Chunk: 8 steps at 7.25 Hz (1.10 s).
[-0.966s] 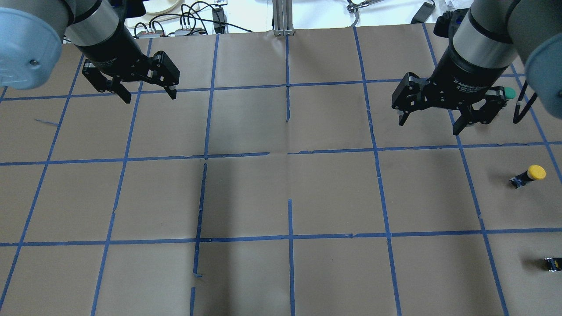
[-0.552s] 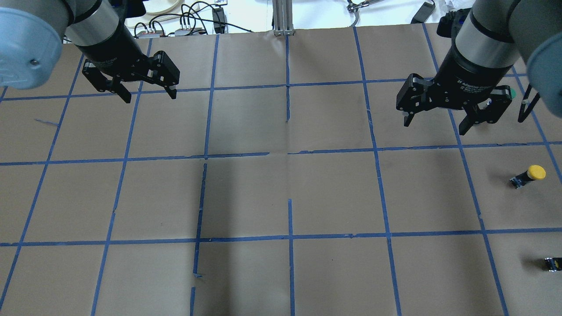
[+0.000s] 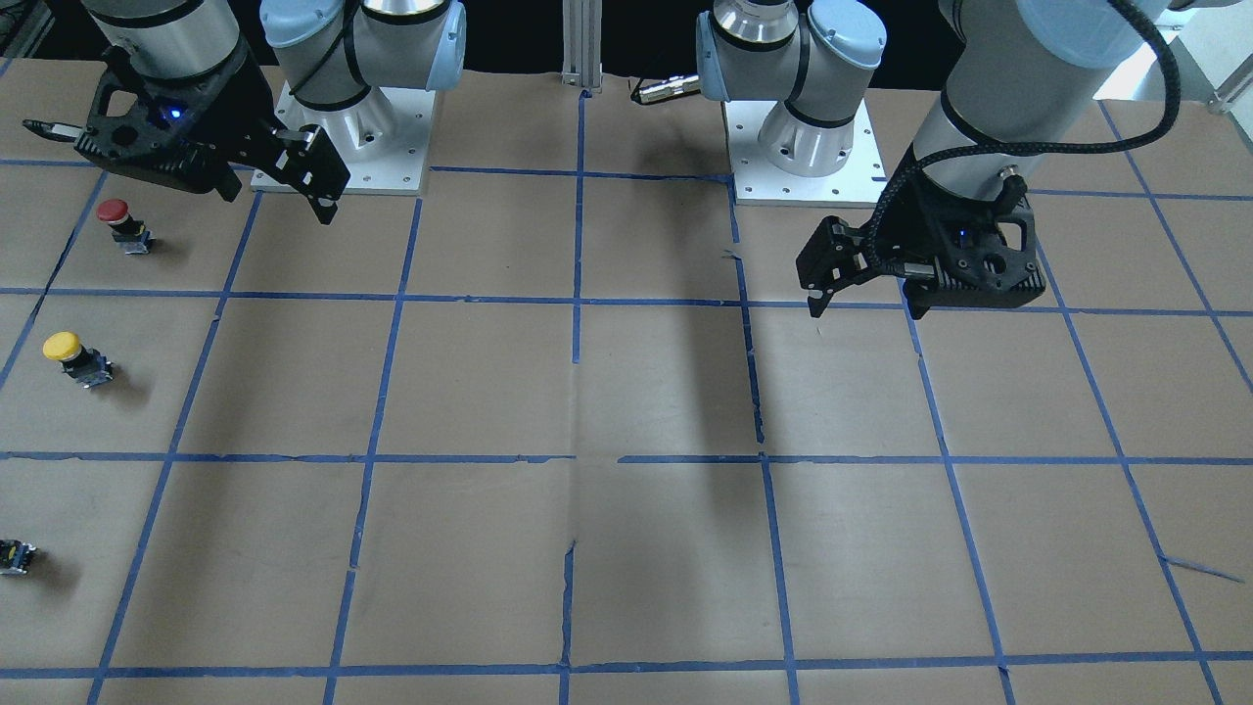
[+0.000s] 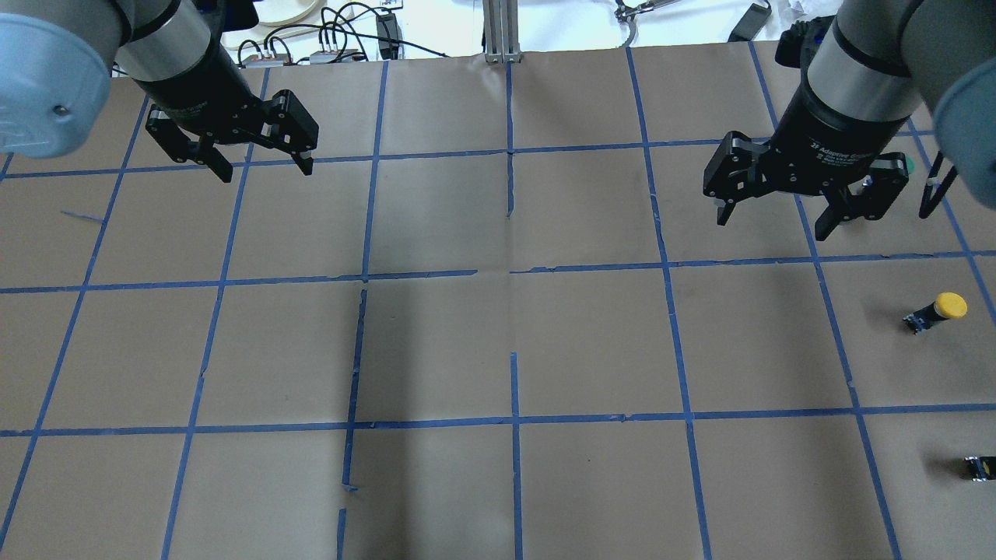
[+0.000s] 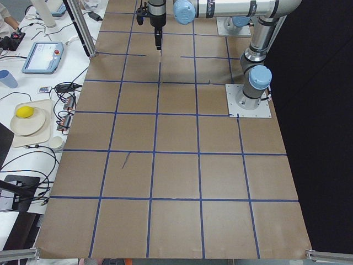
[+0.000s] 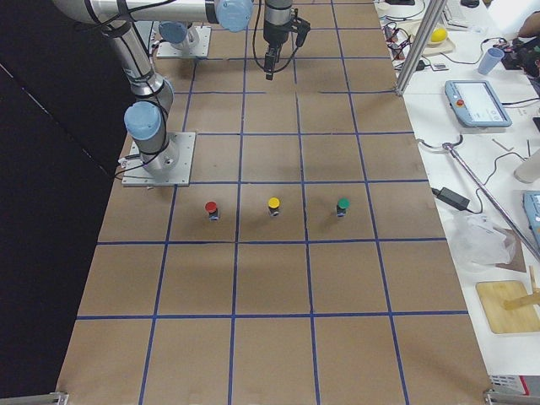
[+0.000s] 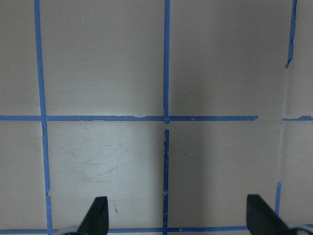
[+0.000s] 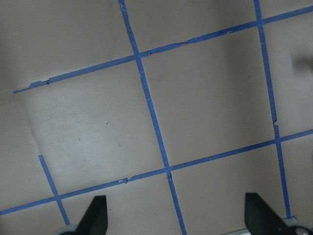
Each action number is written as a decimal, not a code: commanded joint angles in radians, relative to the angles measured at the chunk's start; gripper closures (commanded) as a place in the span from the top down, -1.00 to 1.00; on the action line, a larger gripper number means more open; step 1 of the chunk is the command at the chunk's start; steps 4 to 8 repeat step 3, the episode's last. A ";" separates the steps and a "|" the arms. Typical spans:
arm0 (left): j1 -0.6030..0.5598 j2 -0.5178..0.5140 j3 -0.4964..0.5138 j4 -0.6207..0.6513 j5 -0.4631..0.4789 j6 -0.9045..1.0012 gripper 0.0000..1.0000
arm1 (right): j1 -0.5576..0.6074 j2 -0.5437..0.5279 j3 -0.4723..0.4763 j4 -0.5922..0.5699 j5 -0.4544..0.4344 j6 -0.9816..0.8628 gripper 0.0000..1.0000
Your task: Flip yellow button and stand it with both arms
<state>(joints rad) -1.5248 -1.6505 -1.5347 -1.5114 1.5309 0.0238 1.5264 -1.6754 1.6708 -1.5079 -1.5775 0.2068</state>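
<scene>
The yellow button (image 4: 938,309) is on the table at the far right, and seems to stand with its yellow cap up. It also shows in the front view (image 3: 73,359) and in the right side view (image 6: 273,205). My right gripper (image 4: 770,227) is open and empty. It hangs above the table, well to the left of the button, as the front view (image 3: 276,204) also shows. My left gripper (image 4: 267,175) is open and empty, high over the far left of the table (image 3: 863,311). Both wrist views show only open fingertips (image 7: 98,218) (image 8: 100,215) over bare paper.
A red button (image 3: 116,213) stands near my right arm's base. A green button (image 6: 342,205) stands beyond the yellow one, partly hidden behind my right gripper in the overhead view (image 4: 903,163). A tiny dark part with a yellow spot (image 4: 979,467) lies at the right edge. Blue tape grids the brown paper.
My right gripper has shifted slightly to the right, staying open. My left gripper and the buttons have not moved.
</scene>
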 commanded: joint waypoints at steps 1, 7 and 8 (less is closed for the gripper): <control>0.000 0.000 -0.001 0.000 0.000 -0.001 1.00 | 0.000 -0.003 0.003 0.001 0.002 0.000 1.00; 0.000 0.000 0.001 0.000 0.000 0.001 1.00 | 0.000 -0.004 0.003 0.001 0.004 0.000 1.00; 0.000 0.000 0.001 0.000 0.000 0.001 1.00 | 0.000 -0.004 0.003 0.001 0.004 0.000 1.00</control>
